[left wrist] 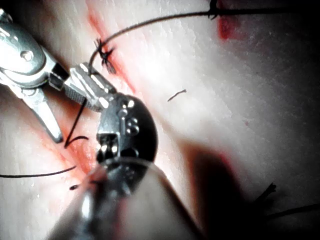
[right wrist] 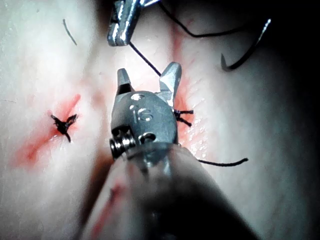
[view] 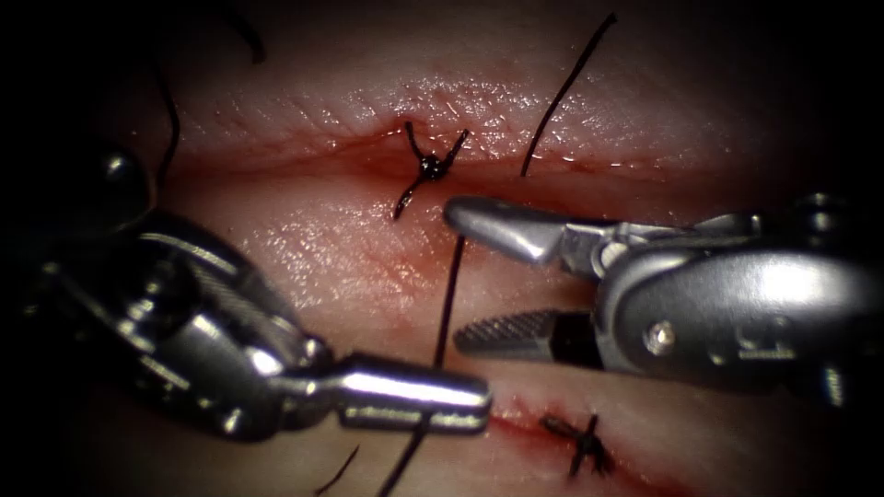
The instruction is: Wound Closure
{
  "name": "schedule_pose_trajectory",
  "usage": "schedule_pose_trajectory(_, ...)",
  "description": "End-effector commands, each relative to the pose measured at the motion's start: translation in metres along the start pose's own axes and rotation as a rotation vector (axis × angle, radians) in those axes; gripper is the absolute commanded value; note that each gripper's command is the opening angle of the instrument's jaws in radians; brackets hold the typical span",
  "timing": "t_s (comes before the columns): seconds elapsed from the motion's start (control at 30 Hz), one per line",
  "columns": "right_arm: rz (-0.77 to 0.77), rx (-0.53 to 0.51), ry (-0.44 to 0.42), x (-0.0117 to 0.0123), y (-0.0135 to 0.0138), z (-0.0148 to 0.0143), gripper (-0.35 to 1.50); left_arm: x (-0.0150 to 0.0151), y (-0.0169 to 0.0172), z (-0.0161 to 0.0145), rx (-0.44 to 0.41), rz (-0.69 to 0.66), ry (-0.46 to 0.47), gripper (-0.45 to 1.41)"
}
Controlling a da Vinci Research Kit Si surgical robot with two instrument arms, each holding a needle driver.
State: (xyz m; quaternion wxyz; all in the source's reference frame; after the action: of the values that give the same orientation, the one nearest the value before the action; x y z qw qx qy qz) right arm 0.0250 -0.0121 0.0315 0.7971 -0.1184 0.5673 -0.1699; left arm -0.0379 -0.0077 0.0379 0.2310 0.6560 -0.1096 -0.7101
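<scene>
Thread (view: 449,294) dark and taut across glistening tissue (view: 304,248), pinched in my shut left tool (view: 414,396), my right tool (view: 470,276) gaping wide around it, empty, needle (right wrist: 245,47) lying free.

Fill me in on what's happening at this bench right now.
Two needle drivers work over the tissue, whose cut carries tied knots. The left tool has its jaws shut on the thread, which runs up between the open jaws of the right tool; that tool holds nothing. The curved needle lies loose on the tissue, held by neither tool.
</scene>
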Motion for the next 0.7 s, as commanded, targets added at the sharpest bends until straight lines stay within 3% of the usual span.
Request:
schedule_pose_trajectory(0.03,-0.011,-0.004,0.019,0.0005,0.0003,0.0013,1.13,-0.0006,0.0000,0.0008,-0.003,0.001,0.001,-0.45)
schedule_pose_trajectory(0.07,-0.025,-0.004,0.025,0.0008,0.0003,0.0015,1.13,-0.0006,0.0000,0.0008,-0.006,0.001,0.001,-0.45)
schedule_pose_trajectory(0.1,-0.055,0.000,0.042,0.0014,0.0001,0.0018,0.84,-0.0006,0.0000,0.0008,-0.006,0.001,0.004,-0.45)
schedule_pose_trajectory(0.13,-0.055,0.000,0.042,0.0014,0.0001,0.0018,0.84,-0.0006,0.0000,0.0008,-0.006,0.001,0.004,-0.45)
schedule_pose_trajectory(0.23,-0.065,0.016,0.062,0.0016,-0.0001,0.0017,-0.35,-0.0006,0.0000,0.0008,-0.007,0.002,0.005,-0.45)
schedule_pose_trajectory(0.37,-0.058,-0.022,-0.043,0.0007,0.0002,0.0012,-0.35,-0.0006,0.0000,0.0006,-0.007,0.001,0.007,-0.45)
schedule_pose_trajectory(0.43,-0.037,-0.028,-0.065,-0.0002,0.0003,0.0009,-0.35,-0.0006,-0.0002,0.0006,-0.007,0.000,0.007,0.22)
schedule_pose_trajectory(0.47,-0.023,-0.034,-0.074,-0.0008,0.0004,0.0008,-0.35,-0.0005,-0.0002,0.0007,-0.007,-0.012,0.007,0.41)
schedule_pose_trajectory(0.57,-0.001,-0.034,-0.104,-0.0024,0.0004,0.0007,-0.35,-0.0003,-0.0002,0.0008,0.011,-0.029,0.014,0.76)
schedule_pose_trajectory(0.7,0.017,-0.029,-0.127,-0.0041,0.0005,0.0005,-0.35,0.0000,0.0000,0.0010,0.053,-0.030,0.012,0.89)
